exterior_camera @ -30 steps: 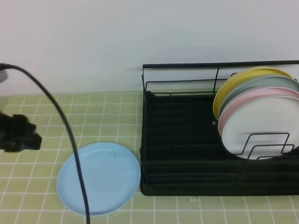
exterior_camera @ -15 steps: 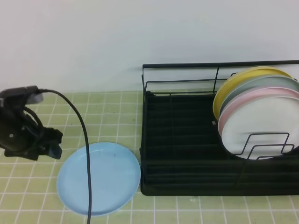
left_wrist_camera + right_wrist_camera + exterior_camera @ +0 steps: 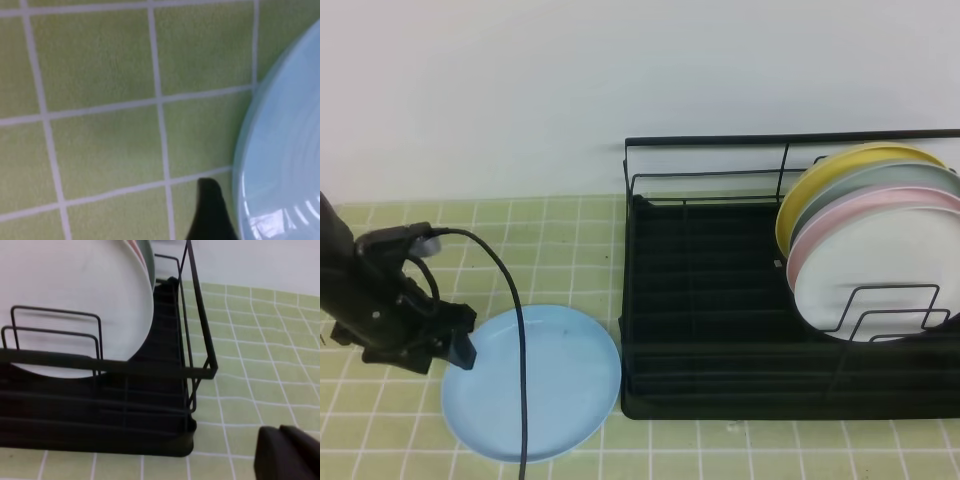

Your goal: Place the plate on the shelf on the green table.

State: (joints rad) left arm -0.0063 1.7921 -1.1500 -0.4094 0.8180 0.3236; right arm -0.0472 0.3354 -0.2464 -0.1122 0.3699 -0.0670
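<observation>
One step was in hand: the approach to grasp, with the left gripper (image 3: 460,348) spread wide at the left rim of the plate (image 3: 545,385) and holding nothing, one finger (image 3: 212,212) low in the wrist view just beside the rim. Plate lay flat on the green worktop (image 3: 560,250) at lower left of the high view, just left of the shelf (image 3: 720,330). Next move, I judged, called for getting a jaw under the rim and closing; right gripper (image 3: 287,455) sat closed and empty at lower right of its own view.
</observation>
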